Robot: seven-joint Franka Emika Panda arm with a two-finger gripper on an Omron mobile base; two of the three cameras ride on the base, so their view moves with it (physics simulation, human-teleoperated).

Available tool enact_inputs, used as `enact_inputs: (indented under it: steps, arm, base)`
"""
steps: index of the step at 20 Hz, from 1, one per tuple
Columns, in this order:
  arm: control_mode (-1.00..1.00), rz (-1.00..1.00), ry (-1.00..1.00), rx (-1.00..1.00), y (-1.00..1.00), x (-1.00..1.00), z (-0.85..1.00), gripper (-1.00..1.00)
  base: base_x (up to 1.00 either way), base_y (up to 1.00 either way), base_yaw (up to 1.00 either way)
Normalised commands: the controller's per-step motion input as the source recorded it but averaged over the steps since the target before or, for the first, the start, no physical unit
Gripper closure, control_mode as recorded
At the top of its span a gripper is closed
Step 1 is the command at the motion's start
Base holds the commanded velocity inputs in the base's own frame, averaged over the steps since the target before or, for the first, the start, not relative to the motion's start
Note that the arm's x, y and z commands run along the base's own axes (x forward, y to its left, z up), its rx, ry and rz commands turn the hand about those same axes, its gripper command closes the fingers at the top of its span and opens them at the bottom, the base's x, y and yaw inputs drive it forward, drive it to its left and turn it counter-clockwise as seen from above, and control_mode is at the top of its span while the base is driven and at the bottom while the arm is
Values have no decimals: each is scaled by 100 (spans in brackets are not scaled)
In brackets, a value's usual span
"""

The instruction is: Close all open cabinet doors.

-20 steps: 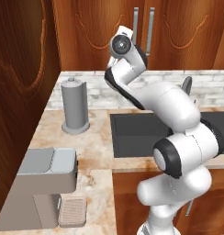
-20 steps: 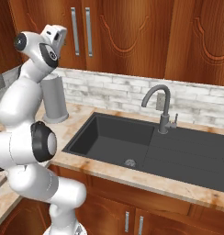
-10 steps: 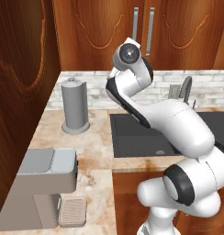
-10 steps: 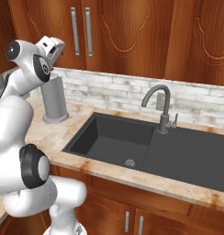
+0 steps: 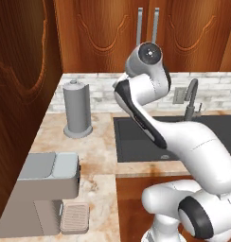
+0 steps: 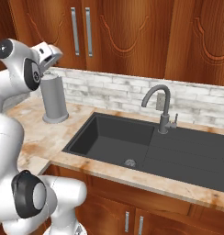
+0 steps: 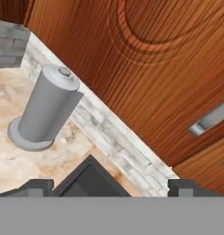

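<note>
One cabinet door, a tall reddish-brown panel with a carved arch, is shut along the left wall above the counter. Two more cabinet doors lie flush against the back wall, their slim silver handles side by side. In the hand view, one of these panels and a handle are close ahead. My gripper hangs above the counter in front of them, near the top of the paper-towel holder. Its jaws are open with nothing between the dark fingertips.
A grey paper-towel holder stands on the marble counter by the brick backsplash. A dark sink with a curved faucet lies to the right. A grey coffee machine sits at the counter's near left.
The arm has turned and leaned over. The hand has come down and left toward the paper-towel holder, and its jaws have spread wide. The doors have not moved.
</note>
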Motion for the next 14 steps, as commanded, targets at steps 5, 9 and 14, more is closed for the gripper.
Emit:
enact_inputs:
  steps: [5, 9, 14]
  arm:
    - [-100, -12, 17, 24, 0, -72, 0, -100]
    - [-100, -13, 18, 22, 0, -77, 0, -100]
    - [-100, -12, 17, 19, -3, -81, -4, -100]
  base:
    - [0, 0, 0]
    - [0, 0, 0]
    - [0, 0, 0]
